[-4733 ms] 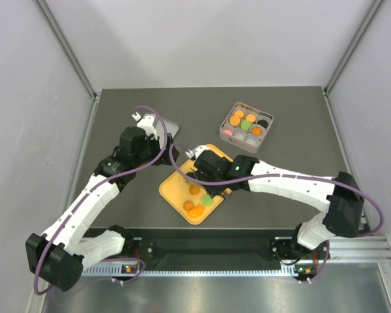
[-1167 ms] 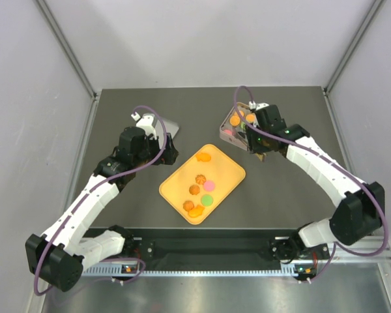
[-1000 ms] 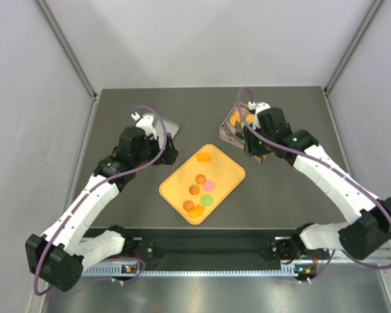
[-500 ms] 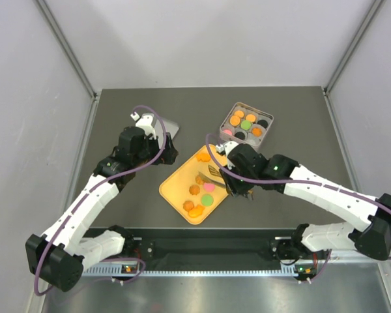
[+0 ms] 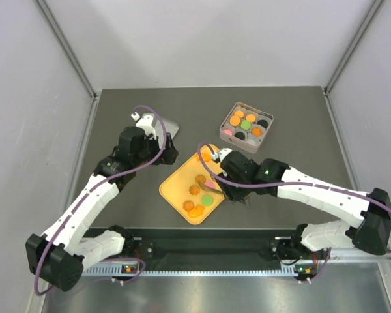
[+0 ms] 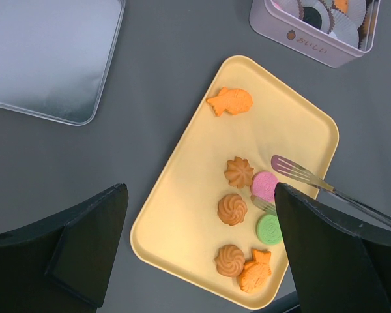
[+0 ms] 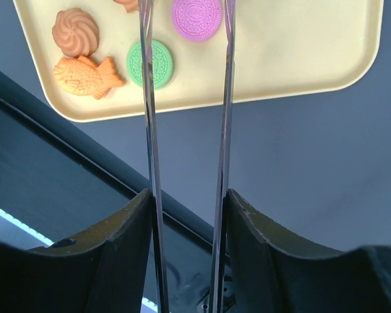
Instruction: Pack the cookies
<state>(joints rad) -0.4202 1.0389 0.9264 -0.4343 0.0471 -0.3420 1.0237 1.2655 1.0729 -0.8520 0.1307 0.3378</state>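
Far left: silver lid (image 6: pixel 52 55) flat on the table (image 5: pixel 300 111). Left gripper (image 6: pixel 200 195) hangs between lid and tray, jaws spread fully, nothing in them. Centre: yellow-orange tray (image 6: pixel 182 189) carries seven cookies (image 6: pixel 232 208): two orange fish, three orange swirls, one green, one pink cookie (image 6: pixel 265 185). Metal tongs (image 6: pixel 300 173) reach in from the right, tips either side of the pink one; contact unclear. Right gripper (image 7: pixel 187 195) partly closed, clamping the tongs' arms. Upper right: pink tin (image 6: pixel 306 47), more cookies in its cups.

The dark grey table (image 5: pixel 182 104) carries a yellow tray (image 5: pixel 176 186), a pink tin (image 6: pixel 313 49) and a silver lid (image 6: pixel 52 52).
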